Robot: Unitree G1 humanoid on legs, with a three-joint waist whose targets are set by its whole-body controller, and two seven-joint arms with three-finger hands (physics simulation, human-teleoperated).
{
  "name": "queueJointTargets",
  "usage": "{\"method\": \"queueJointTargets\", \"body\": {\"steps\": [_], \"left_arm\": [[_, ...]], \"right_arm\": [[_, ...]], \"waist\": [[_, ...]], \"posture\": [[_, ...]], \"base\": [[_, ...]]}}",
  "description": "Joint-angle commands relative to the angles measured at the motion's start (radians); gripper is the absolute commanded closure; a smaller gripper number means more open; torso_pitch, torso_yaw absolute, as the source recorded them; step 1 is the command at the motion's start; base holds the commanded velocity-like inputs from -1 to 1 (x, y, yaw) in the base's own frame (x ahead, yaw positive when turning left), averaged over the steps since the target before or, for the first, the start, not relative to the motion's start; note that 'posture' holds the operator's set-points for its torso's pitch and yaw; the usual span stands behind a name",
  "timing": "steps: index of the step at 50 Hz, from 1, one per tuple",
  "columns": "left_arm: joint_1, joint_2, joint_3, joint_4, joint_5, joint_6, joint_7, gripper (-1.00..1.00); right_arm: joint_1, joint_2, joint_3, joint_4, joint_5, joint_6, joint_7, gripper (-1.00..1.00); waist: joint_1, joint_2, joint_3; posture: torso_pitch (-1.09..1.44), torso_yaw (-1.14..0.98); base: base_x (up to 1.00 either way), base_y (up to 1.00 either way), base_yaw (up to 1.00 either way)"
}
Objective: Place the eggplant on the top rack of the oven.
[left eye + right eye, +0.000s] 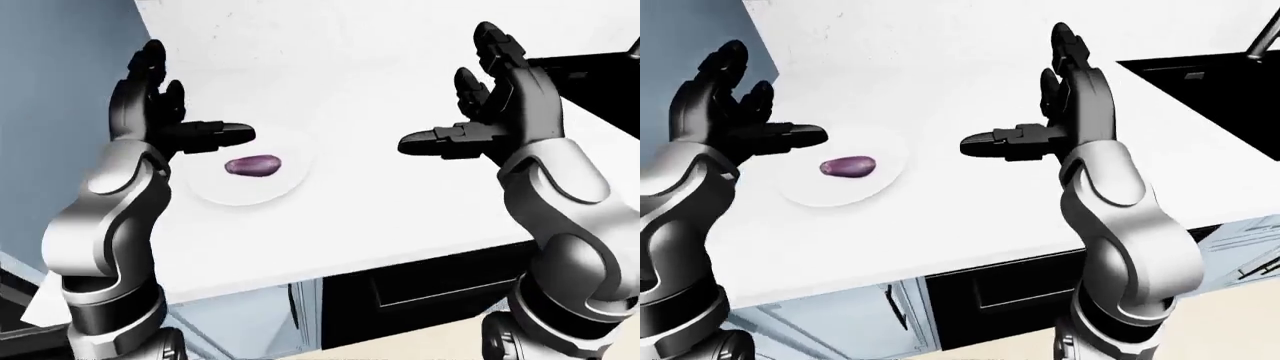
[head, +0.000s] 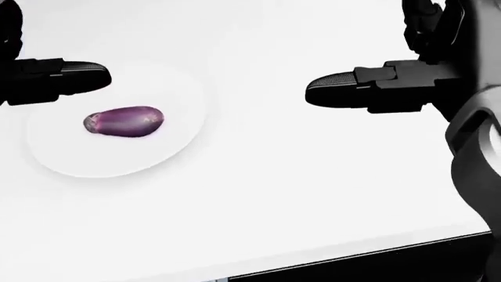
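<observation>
A small purple eggplant lies on a white plate on the white counter, at the left of the head view. My left hand is open, raised just above and left of the plate, its thumb pointing right over the eggplant without touching it. My right hand is open and empty, raised over the counter well to the right of the plate. The oven does not show in any view.
The white counter ends at an edge near the bottom of the views, with pale blue cabinet fronts and a black front below. A black sink with a faucet lies at the right. A blue-grey wall stands at the left.
</observation>
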Motion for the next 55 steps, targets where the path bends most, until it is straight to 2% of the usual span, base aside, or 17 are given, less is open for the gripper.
{"method": "queueJointTargets", "body": {"steps": [1, 3, 5, 7, 11, 12, 14, 18, 30, 31, 32, 37, 39, 40, 41, 47, 55], "left_arm": [[-0.042, 0.020, 0.017, -0.038, 0.001, -0.026, 0.001, -1.00], [-0.046, 0.021, 0.018, -0.042, -0.002, -0.019, 0.003, -1.00], [-0.050, 0.021, 0.018, -0.048, -0.004, -0.009, 0.007, -1.00], [-0.047, 0.022, 0.017, -0.038, -0.002, -0.021, 0.003, -1.00], [-0.051, 0.023, 0.018, -0.040, -0.004, -0.016, 0.005, -1.00], [-0.048, 0.023, 0.019, -0.039, -0.004, -0.019, 0.005, -1.00], [-0.049, 0.023, 0.019, -0.041, -0.005, -0.017, 0.006, -1.00], [-0.046, 0.024, 0.018, -0.034, -0.002, -0.026, 0.004, -1.00], [-0.046, 0.023, 0.018, -0.038, -0.002, -0.024, 0.002, -1.00], [-0.043, 0.022, 0.018, -0.037, -0.002, -0.028, 0.001, -1.00], [-0.043, 0.023, 0.018, -0.036, -0.001, -0.029, 0.001, -1.00], [-0.045, 0.022, 0.018, -0.044, -0.003, -0.019, 0.005, -1.00], [-0.045, 0.023, 0.017, -0.041, -0.002, -0.024, 0.003, -1.00], [-0.045, 0.022, 0.016, -0.040, -0.002, -0.024, 0.002, -1.00], [-0.045, 0.023, 0.015, -0.040, -0.001, -0.024, 0.001, -1.00], [-0.040, 0.027, 0.016, -0.044, -0.009, -0.035, -0.028, -1.00], [-0.035, 0.028, 0.025, -0.064, -0.026, -0.023, -0.030, -1.00]], "right_arm": [[-0.044, -0.010, -0.009, -0.024, -0.005, -0.022, -0.005, -1.00], [-0.053, -0.008, -0.007, -0.026, -0.003, -0.011, -0.009, -1.00], [-0.052, -0.008, -0.006, -0.027, -0.002, -0.008, -0.008, -1.00], [-0.050, -0.008, -0.004, -0.022, -0.003, -0.018, -0.005, -1.00], [-0.045, -0.009, -0.004, -0.018, -0.006, -0.026, 0.000, -1.00], [-0.045, -0.008, -0.004, -0.019, -0.006, -0.024, 0.000, -1.00], [-0.044, -0.008, -0.001, -0.020, -0.008, -0.023, 0.001, -1.00], [-0.047, -0.009, -0.003, -0.024, -0.011, -0.016, 0.002, -1.00], [-0.043, -0.011, -0.004, -0.031, -0.017, -0.030, -0.003, -1.00], [-0.043, -0.012, -0.002, -0.029, -0.019, -0.027, -0.003, -1.00], [-0.042, -0.012, -0.001, -0.029, -0.021, -0.027, -0.002, -1.00], [-0.043, -0.010, -0.005, -0.031, -0.025, -0.029, 0.001, -1.00], [-0.045, -0.010, -0.008, -0.028, -0.026, -0.034, 0.000, -1.00], [-0.045, -0.011, -0.008, -0.028, -0.026, -0.033, -0.001, -1.00], [-0.045, -0.012, -0.006, -0.027, -0.026, -0.033, 0.000, -1.00], [-0.056, -0.003, 0.030, -0.003, -0.060, -0.030, 0.000, -1.00], [-0.089, 0.054, 0.116, 0.074, -0.155, -0.060, 0.047, -1.00]], "waist": [[0.003, -0.001, -0.050], [0.003, -0.001, -0.047], [-0.002, -0.001, -0.071], [-0.013, -0.006, -0.036], [-0.011, 0.049, -0.025], [-0.015, 0.021, -0.036], [-0.010, 0.020, -0.052], [-0.002, 0.009, -0.056], [0.004, 0.015, -0.052], [0.011, 0.020, -0.071], [0.026, 0.022, -0.062], [0.021, 0.007, -0.050], [0.007, -0.017, -0.049], [0.012, -0.029, -0.033], [0.018, -0.016, -0.036], [0.004, 0.018, -0.046], [-0.009, 0.027, -0.047]], "posture": [[0.00, 0.00], [0.00, 0.00], [0.00, 0.00], [0.00, 0.00], [0.00, 0.00], [0.00, 0.00], [0.00, 0.00], [0.00, 0.00], [0.00, 0.00], [0.00, 0.00], [0.00, 0.00], [0.00, 0.00], [0.00, 0.00], [0.00, 0.00], [0.00, 0.00], [0.00, 0.00], [0.00, 0.00]], "base": [[0.00, 0.00, 0.00], [0.00, 0.00, 0.00], [-0.16, 0.00, 0.00], [0.00, 0.00, 0.00], [0.00, 0.00, 0.00], [0.00, 0.00, 0.00], [0.00, 0.00, 0.00], [0.00, 0.00, 0.00], [0.00, 0.00, 0.00], [0.00, 0.00, 0.34], [-0.07, 0.00, 1.00], [-0.07, 0.00, 1.00], [-0.05, 0.00, 0.37], [0.00, 0.00, 0.03], [0.00, 0.00, 0.00], [0.00, 0.00, 0.00], [0.00, 0.00, 0.00]]}}
